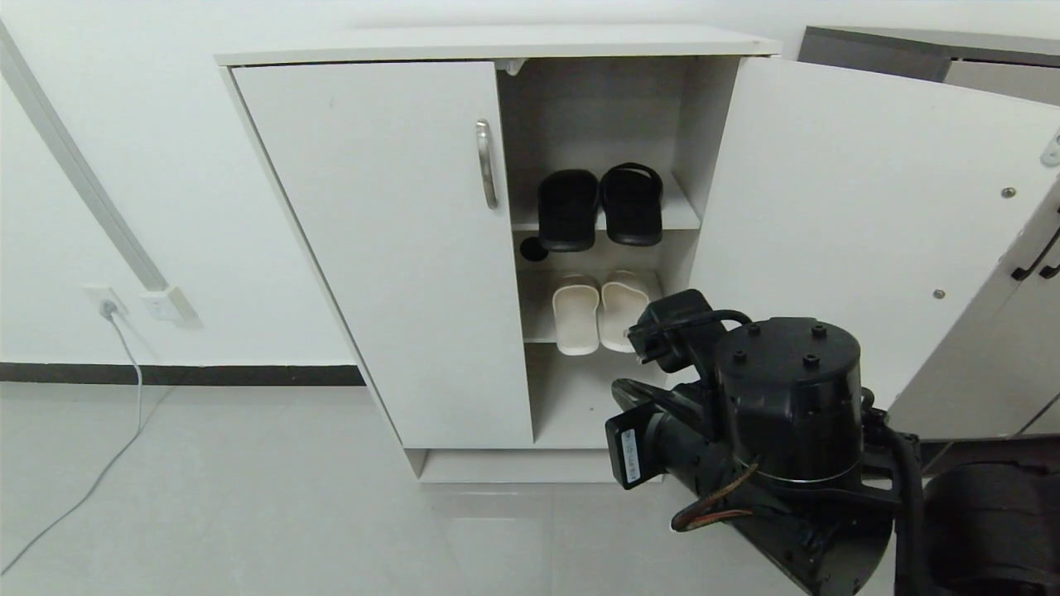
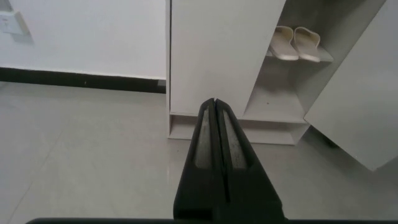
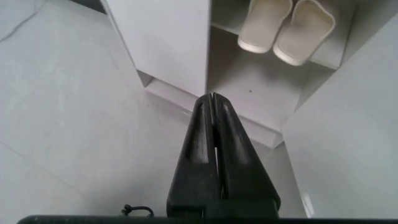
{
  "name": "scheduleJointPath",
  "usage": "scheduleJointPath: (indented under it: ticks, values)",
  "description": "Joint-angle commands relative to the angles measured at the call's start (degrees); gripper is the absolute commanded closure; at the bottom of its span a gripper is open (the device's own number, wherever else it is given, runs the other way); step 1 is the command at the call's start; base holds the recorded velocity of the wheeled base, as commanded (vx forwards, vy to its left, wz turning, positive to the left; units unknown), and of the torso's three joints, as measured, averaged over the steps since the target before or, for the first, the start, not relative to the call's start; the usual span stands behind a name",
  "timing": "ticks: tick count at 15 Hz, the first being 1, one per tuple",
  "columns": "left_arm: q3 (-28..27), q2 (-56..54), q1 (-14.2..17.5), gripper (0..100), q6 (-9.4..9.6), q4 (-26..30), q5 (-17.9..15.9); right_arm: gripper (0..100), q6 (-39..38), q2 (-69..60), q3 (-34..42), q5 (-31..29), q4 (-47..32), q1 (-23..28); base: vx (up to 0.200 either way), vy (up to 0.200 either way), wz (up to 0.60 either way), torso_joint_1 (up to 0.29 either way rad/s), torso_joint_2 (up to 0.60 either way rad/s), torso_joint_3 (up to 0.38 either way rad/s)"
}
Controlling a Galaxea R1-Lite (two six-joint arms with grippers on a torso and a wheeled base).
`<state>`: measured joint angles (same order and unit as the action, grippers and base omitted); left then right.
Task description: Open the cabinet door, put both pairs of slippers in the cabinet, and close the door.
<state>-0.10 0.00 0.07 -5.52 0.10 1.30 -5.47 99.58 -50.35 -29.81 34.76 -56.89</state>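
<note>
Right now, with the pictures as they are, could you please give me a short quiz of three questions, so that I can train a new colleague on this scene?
1. True or false: the black slippers lie on a shelf above the white slippers.
2. Which door of the cabinet stands open? A) the left door B) the right door C) both doors
3. In a few words: what do the left end effector and the right end effector hold?

Key: 1 true; 2 B; 3 nothing, both are shut and empty.
</note>
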Motion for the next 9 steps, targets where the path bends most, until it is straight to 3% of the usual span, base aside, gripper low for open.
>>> scheduleJointPath:
  ticks: [1,9]
  values:
    - [0.01,0.0,0.01,100,-0.01,-0.01,0.01,100,0.02,0.7,0.43,0.01,0.05,0.03,0.0,0.0,0.0,0.0,0.0,0.0]
    - [0.01,0.0,0.01,100,-0.01,-0.01,0.01,100,-0.06,1.05,0.6,0.36,0.05,0.47,0.0,0.0,0.0,0.0,0.0,0.0]
